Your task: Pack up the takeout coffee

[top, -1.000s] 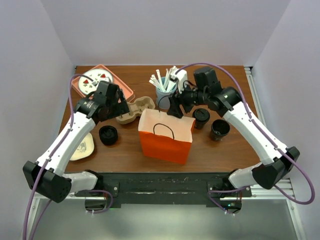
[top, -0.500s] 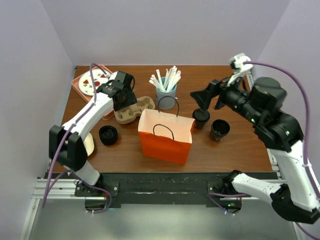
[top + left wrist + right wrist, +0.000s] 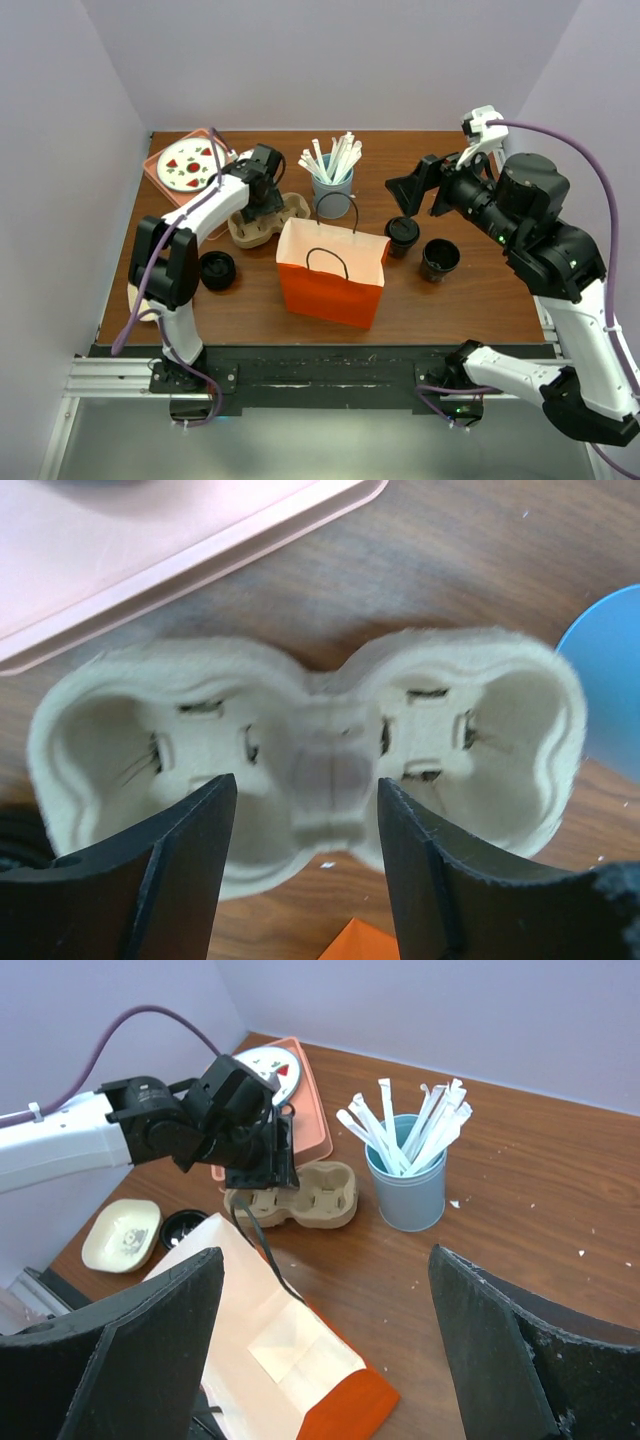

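Observation:
An orange paper bag [image 3: 330, 272] stands open at the table's middle. A pale cardboard cup carrier [image 3: 268, 220] lies left of it, empty. My left gripper [image 3: 262, 205] is open and hangs just over the carrier; in the left wrist view its fingers [image 3: 180, 860] flank the carrier's [image 3: 300, 770] middle bridge. A lidded black cup [image 3: 402, 236] and an open black cup [image 3: 440, 259] stand right of the bag. My right gripper [image 3: 420, 185] is open and empty, raised above the lidded cup, and looks down on the bag [image 3: 270, 1350] and carrier [image 3: 310, 1192].
A blue tin of wrapped stirrers [image 3: 332, 190] stands behind the bag. A pink tray with a plate [image 3: 190, 165] sits at the back left. A black lid [image 3: 216, 270] and a cream dish [image 3: 172, 292] lie at the left front.
My right gripper rose from the bag's rim and swung right, and is still moving slowly. My left arm swung round, bringing its gripper over the carrier's middle.

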`<state>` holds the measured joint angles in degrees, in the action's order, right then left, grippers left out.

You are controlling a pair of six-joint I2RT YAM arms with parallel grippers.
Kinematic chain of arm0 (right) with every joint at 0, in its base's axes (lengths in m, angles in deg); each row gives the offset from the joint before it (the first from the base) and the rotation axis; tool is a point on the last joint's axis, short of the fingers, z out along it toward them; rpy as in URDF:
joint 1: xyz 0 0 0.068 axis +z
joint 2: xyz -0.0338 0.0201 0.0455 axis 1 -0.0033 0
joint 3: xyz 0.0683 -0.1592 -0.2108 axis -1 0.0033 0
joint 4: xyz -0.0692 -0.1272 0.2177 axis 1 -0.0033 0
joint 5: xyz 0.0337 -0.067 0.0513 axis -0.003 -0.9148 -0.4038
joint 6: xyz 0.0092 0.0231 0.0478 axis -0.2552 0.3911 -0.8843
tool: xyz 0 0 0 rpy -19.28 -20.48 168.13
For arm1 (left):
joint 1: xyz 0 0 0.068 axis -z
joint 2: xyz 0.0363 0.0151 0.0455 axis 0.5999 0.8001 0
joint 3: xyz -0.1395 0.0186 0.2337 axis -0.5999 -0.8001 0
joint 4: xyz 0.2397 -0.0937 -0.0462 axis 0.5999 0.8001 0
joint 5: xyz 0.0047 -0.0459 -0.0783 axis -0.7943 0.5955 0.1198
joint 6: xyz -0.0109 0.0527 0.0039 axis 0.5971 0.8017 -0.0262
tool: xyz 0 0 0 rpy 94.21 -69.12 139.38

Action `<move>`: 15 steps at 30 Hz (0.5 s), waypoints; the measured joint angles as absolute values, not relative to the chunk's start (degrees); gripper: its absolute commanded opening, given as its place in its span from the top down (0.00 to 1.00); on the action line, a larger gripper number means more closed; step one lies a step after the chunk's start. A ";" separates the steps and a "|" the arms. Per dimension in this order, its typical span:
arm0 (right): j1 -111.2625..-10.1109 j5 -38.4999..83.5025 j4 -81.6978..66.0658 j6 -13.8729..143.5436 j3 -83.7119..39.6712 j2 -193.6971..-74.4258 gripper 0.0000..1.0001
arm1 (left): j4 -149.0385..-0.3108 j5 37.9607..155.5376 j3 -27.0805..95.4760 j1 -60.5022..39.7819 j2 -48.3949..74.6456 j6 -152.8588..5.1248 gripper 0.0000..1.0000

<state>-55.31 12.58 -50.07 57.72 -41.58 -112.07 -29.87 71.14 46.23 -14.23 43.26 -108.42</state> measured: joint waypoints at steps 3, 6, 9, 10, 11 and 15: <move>-55.31 12.58 -50.31 57.74 -41.47 -112.62 0.13 | -30.14 71.21 48.64 -14.23 45.70 -108.42 0.40; -55.31 12.60 -50.36 57.80 -41.47 -112.88 0.13 | -30.22 71.32 49.51 -14.23 47.04 -108.42 0.43; -55.31 12.62 -50.38 57.87 -41.47 -113.10 0.13 | -30.11 71.32 49.58 -14.23 47.39 -108.46 0.46; -55.31 12.60 -50.31 57.96 -41.41 -113.21 0.13 | -30.09 71.32 49.58 -14.23 47.43 -108.55 0.48; -55.31 12.62 -50.22 58.02 -41.30 -113.25 0.13 | -30.09 71.32 49.58 -14.23 47.45 -108.66 0.49; -55.31 12.62 -50.09 58.22 -40.43 -113.54 0.13 | -30.00 71.30 49.58 -14.23 47.47 -108.79 0.53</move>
